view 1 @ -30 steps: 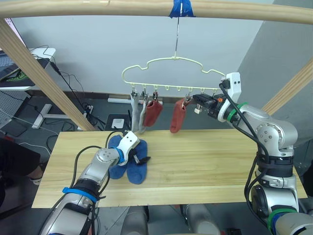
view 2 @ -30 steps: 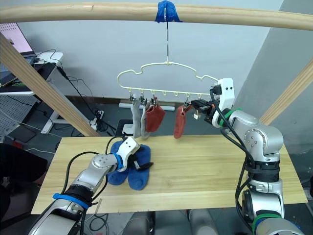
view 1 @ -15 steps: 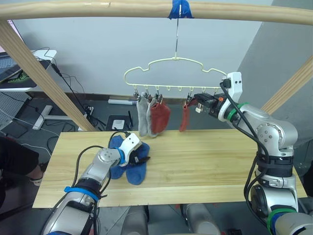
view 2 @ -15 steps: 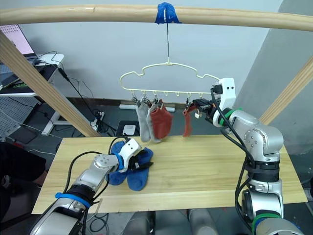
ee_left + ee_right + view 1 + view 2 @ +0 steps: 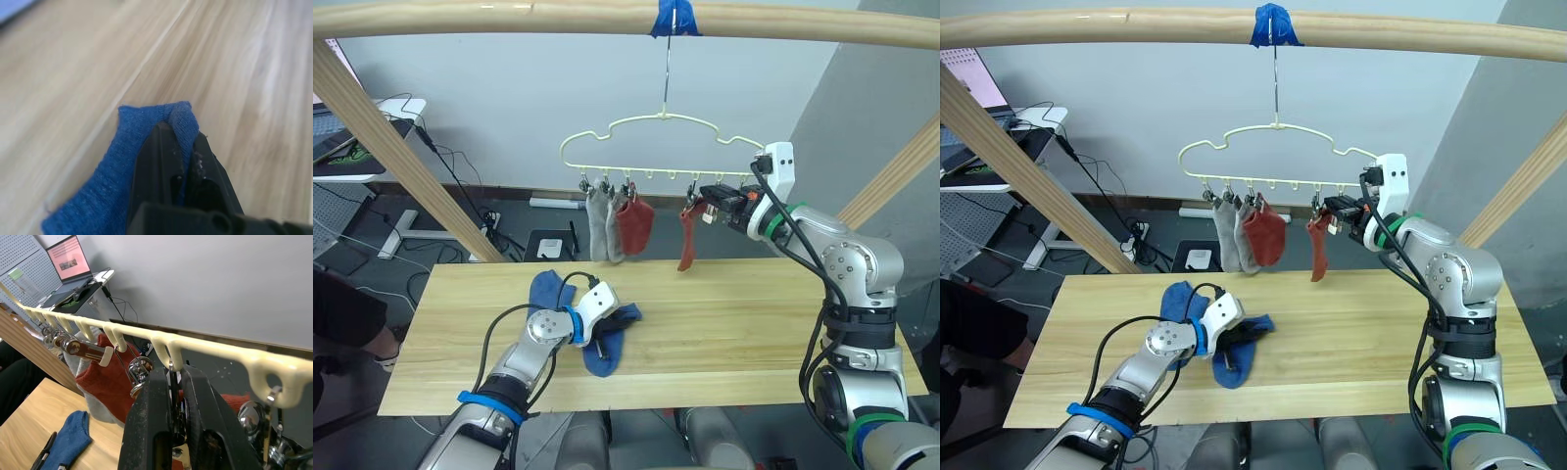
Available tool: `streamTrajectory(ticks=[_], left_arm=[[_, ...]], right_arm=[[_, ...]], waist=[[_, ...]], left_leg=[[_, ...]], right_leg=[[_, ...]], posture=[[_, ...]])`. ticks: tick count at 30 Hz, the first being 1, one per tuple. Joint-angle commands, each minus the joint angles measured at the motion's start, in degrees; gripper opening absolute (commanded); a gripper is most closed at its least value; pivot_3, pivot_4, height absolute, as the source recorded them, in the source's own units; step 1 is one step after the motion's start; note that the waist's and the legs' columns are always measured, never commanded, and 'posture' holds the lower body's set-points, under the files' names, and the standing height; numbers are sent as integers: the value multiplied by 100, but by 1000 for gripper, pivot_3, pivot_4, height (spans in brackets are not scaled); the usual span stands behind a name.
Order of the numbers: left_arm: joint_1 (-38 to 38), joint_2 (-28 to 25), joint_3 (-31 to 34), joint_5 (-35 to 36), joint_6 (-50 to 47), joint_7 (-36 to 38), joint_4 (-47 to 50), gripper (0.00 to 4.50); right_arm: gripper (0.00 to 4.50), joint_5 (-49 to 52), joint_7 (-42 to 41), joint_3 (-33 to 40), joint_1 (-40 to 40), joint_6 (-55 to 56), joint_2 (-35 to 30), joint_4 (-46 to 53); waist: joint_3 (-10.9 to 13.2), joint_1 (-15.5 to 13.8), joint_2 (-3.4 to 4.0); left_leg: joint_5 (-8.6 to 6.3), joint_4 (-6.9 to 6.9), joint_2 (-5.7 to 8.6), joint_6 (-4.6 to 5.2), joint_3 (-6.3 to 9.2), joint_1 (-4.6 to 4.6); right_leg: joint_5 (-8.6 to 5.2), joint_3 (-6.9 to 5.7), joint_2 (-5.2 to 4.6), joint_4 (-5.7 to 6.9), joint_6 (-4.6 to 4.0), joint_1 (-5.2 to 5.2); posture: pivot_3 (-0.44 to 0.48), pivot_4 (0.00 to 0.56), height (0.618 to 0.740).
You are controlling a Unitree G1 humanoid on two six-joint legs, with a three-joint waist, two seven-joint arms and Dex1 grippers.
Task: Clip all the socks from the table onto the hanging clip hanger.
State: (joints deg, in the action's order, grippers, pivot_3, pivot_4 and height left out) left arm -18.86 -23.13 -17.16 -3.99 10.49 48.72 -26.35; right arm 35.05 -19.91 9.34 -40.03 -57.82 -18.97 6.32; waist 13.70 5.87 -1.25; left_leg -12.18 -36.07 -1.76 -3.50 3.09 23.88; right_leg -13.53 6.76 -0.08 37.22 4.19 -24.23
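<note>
I am seeing my left gripper [image 5: 182, 147] pinching a soft blue ankle sock [image 5: 604, 352] on the pale wood plank table [image 5: 734, 323]. My right gripper [image 5: 172, 382] is, apparently, squeezing a metal clip [image 5: 174, 406] on the cream wire cloud-shaped hanger [image 5: 646, 132].

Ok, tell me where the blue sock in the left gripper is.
Head views: the blue sock lies on the table, left of centre, pinched by the left gripper, beside the other blue sock.
</note>
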Motion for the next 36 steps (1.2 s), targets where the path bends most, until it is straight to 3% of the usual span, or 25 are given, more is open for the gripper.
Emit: streamTrajectory(ticks=[1,7,11,18,27,36], left_arm=[[145,76,312,428,190,-29,590,16],[19,319,813,884,577,-429,1655,16],[-140,409,797,550,1176,-809,2004,16],[-208,774,567,-23,1773,-1489,2090,16],[-299,1073,367,-15,1765,-1648,1956,16],[-415,1172,350,39,1830,-1636,1799,16]], right_arm=[[39,90,-93,59,-191,-15,-61,-13],[39,597,234,599,-596,-860,96,-273],[39,974,506,1035,-847,-1706,154,-353],[39,1399,1552,2675,-1568,-3369,1030,-428],[39,1994,2570,3275,-1758,-3468,1426,-608],[39,2663,3233,3274,-1697,-3468,1488,-621]], waist=[[0,-10,0],[1,-38,-1],[1,-67,-1],[2,-63,1],[3,-8,2],[4,82,4]], left_leg=[[0,0,0,0,0,0],[0,-4,0,0,0,1],[0,-3,1,0,-1,1],[0,0,1,1,-2,4],[0,0,2,1,-3,6],[0,1,2,1,-2,7]], right_leg=[[0,0,0,0,0,0],[2,1,-1,2,2,-1],[3,3,0,0,2,0],[3,4,0,0,1,-4],[2,4,1,0,2,-4],[2,5,2,-2,3,-4]], posture=[[-59,192,740],[-63,202,740],[-66,209,740],[-80,216,740],[-90,231,740],[-96,231,740]])
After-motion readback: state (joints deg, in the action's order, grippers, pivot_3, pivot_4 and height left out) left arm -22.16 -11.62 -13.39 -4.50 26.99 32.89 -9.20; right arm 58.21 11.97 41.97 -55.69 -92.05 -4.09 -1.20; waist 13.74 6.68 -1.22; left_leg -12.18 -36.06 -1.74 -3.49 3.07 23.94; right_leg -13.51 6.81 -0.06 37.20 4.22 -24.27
